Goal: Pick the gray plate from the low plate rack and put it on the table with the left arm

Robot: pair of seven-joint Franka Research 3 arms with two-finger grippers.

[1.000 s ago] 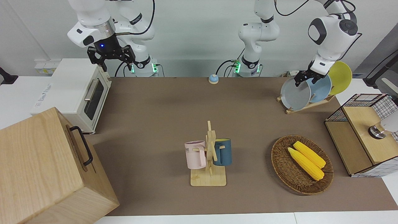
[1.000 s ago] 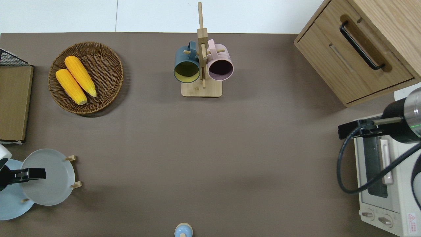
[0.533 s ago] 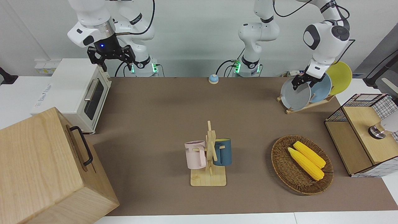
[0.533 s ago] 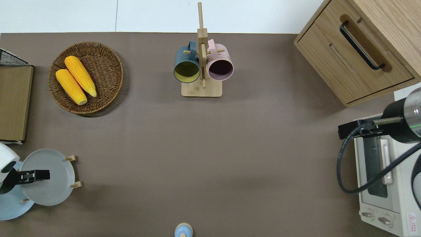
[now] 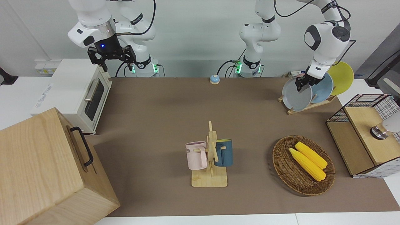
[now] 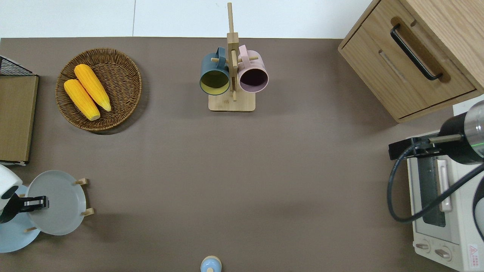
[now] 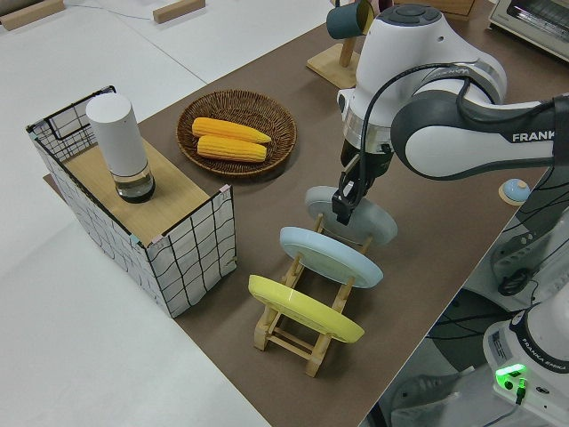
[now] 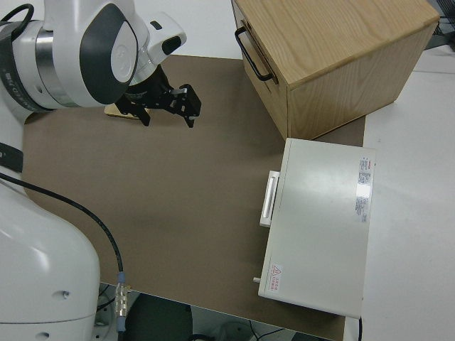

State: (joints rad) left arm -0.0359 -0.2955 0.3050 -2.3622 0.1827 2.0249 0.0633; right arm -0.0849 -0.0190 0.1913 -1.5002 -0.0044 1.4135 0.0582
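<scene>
Wrist bent downward, my left gripper (image 5: 304, 83) sits at the upper right of the front frame, its black fingers (image 7: 341, 205) closing on the top rim of the round light-gray plate (image 5: 296, 95). That plate stands tilted in the slot of the low light-wood plate rack (image 5: 307, 106) nearest the middle of the brown-matted table (image 5: 162, 106). Three plates lean in the rack: the gray one, a light-blue plate (image 7: 329, 255) and a yellow plate (image 7: 304, 309). Bare mat fills the centre of the overhead frame. At its upper left, a round wicker basket (image 6: 121, 75) holds two yellow corn cobs (image 6: 87, 91). My right arm is parked, its gripper (image 5: 111, 57) spread apart.
</scene>
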